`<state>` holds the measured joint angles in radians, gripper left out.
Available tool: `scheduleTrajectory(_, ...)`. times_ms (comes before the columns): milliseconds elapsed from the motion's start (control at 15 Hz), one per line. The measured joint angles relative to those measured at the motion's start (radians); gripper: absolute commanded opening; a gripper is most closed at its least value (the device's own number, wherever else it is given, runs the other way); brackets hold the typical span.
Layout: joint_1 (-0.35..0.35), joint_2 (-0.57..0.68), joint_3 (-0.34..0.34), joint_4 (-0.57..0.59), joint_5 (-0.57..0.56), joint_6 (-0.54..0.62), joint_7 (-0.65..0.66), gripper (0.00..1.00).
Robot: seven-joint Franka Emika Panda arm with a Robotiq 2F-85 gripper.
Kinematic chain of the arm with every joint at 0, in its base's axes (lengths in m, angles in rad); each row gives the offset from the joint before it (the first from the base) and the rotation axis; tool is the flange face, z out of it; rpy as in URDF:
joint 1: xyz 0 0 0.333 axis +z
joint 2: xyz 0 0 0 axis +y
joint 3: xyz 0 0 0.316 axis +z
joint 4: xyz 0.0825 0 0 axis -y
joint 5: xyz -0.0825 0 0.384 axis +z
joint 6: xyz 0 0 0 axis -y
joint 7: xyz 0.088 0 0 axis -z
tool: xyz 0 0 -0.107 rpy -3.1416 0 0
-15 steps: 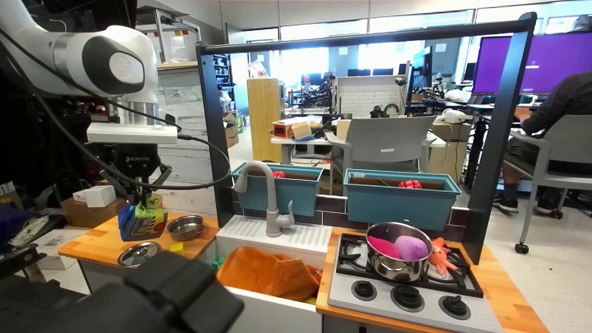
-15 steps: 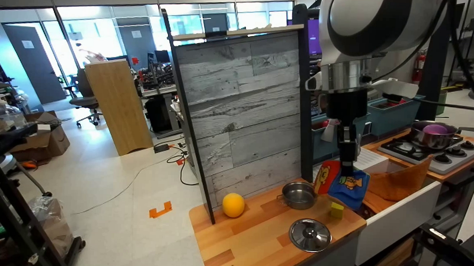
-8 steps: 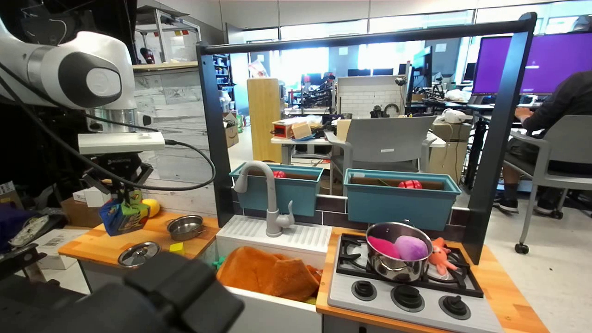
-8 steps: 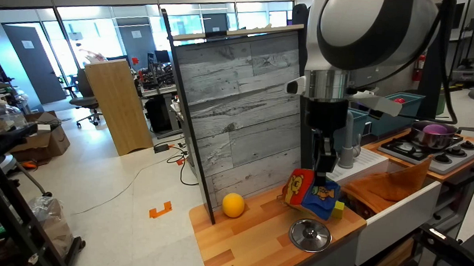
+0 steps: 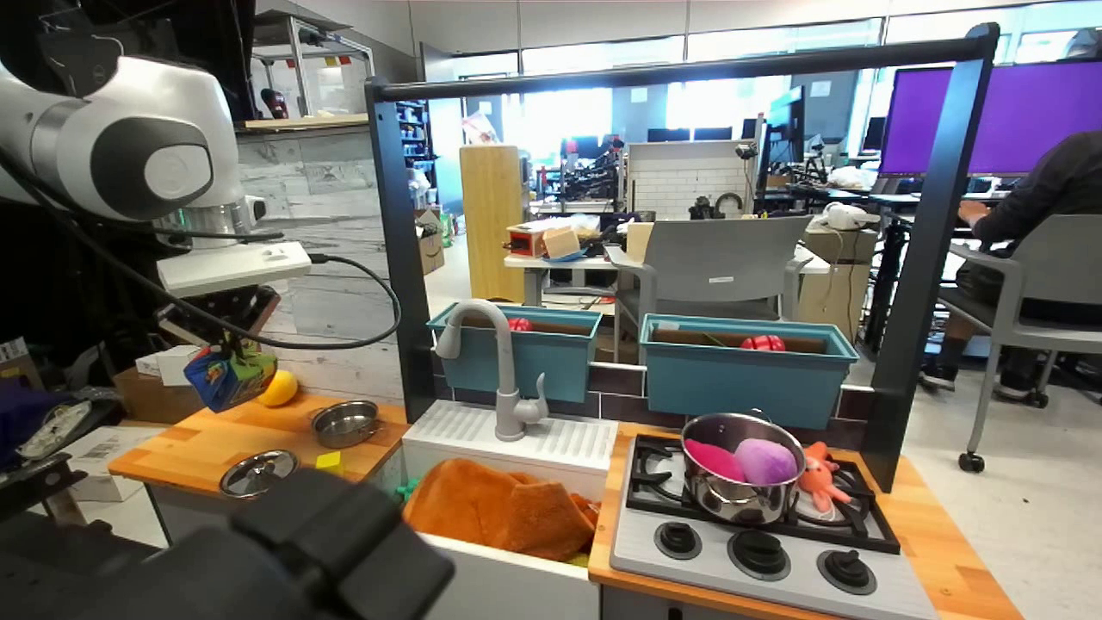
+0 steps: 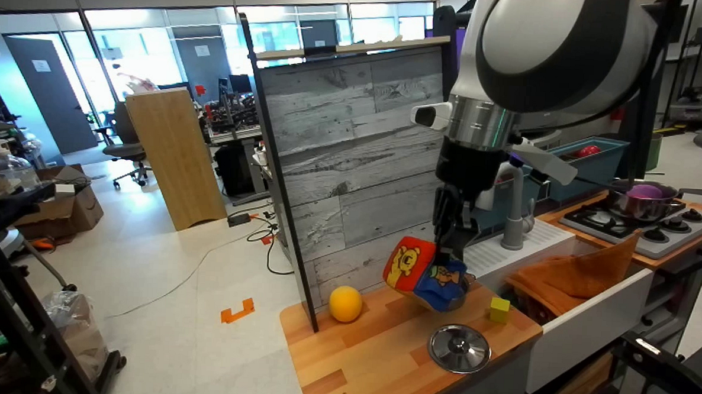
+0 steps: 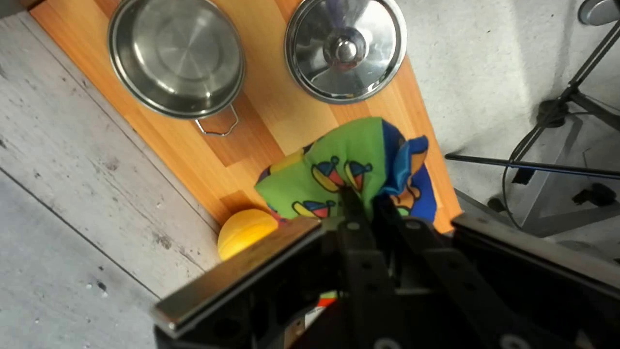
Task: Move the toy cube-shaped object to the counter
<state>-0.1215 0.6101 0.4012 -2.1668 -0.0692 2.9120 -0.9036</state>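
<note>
Currently, hand pinched near-closed on cloth cube, stove pot w/ pink & purple items, sink w/ orange cloth.

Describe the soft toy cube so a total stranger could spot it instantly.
Find the white robot arm over the wooden counter. Follow it down to its black jaws, closed on the soft toy cube. Unlike the small plain yellow block and the round yellow-orange ball, it has bright red, blue and green faces with cartoon figures.
</note>
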Motion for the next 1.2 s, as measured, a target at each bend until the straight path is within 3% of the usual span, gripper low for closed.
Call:
scheduleTrajectory(67,-0.014,0.004,0.015,-0.006,-0.001,0.032,-0.016,0.34)
scheduleTrajectory(200,-0.039,0.011,0.039,-0.017,-0.004,0.095,-0.042,0.42)
scheduleTrajectory(733,-0.062,0.026,0.042,-0.037,-0.055,0.235,-0.024,0.99)
scheduleTrajectory(1200,-0.052,0.026,0.006,-0.04,-0.104,0.265,0.062,1.0)
